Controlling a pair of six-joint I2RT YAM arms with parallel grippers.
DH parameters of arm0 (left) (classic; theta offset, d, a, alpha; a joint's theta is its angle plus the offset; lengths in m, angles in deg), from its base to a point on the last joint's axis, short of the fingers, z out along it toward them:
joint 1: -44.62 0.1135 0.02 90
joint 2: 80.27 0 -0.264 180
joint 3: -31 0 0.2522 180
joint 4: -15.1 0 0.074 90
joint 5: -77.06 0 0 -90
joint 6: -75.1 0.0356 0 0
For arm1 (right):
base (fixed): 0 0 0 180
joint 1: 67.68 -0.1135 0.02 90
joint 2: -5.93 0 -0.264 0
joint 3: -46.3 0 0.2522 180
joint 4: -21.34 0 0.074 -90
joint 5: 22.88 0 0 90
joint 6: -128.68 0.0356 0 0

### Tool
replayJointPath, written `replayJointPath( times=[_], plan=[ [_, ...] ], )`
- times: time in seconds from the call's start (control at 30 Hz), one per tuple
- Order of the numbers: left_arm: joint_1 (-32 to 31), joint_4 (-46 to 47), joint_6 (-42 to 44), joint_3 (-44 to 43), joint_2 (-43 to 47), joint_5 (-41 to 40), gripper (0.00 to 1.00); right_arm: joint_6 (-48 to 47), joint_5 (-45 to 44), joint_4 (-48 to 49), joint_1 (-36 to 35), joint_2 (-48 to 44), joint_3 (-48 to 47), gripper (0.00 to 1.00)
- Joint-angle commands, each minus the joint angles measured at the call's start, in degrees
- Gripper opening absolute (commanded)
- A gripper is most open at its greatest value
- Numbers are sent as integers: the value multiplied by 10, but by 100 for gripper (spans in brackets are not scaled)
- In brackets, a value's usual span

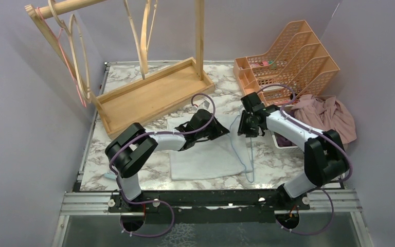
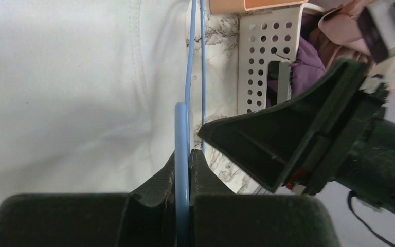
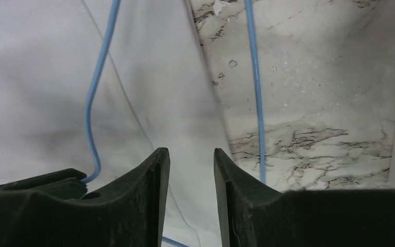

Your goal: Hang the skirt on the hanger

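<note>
The white skirt (image 1: 205,152) lies flat on the marble table. A thin blue wire hanger (image 1: 243,149) lies along its right edge. My left gripper (image 1: 226,128) is shut on the hanger's wire; in the left wrist view the blue wire (image 2: 182,134) runs pinched between my left gripper's (image 2: 183,154) closed fingers, over the skirt (image 2: 67,77). My right gripper (image 1: 244,127) is open and empty, close beside the left one. In the right wrist view my right gripper (image 3: 191,154) hovers over the skirt's edge (image 3: 41,77), with the hanger's wire (image 3: 254,87) on either side.
A wooden garment rack with a tray base (image 1: 154,92) stands at the back left, with wooden hangers (image 1: 79,56) on its bar. An orange file organizer (image 1: 288,56) is at the back right. A pink clothes pile (image 1: 326,116) and a white perforated basket (image 2: 267,56) lie at the right.
</note>
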Motion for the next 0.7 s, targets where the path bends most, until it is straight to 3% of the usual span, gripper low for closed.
replayJointPath(
  times=[0.0,0.17,0.3,0.47,0.53,0.67],
  plan=[
    [-13,66,-28,7,-21,-49,0,-33,-6,8,9,25,18,44],
    [-25,75,-29,10,-32,-68,0,-41,-9,12,9,51,19,46],
    [-31,78,-15,23,-34,-88,0,-38,-27,18,9,69,27,53],
    [-33,83,-7,48,-27,-97,0,-55,24,40,10,102,37,54],
    [-33,83,3,51,-24,-98,0,-56,37,41,9,116,37,49],
    [-32,83,11,56,-24,-92,0,-51,25,32,10,125,35,23]
  ],
)
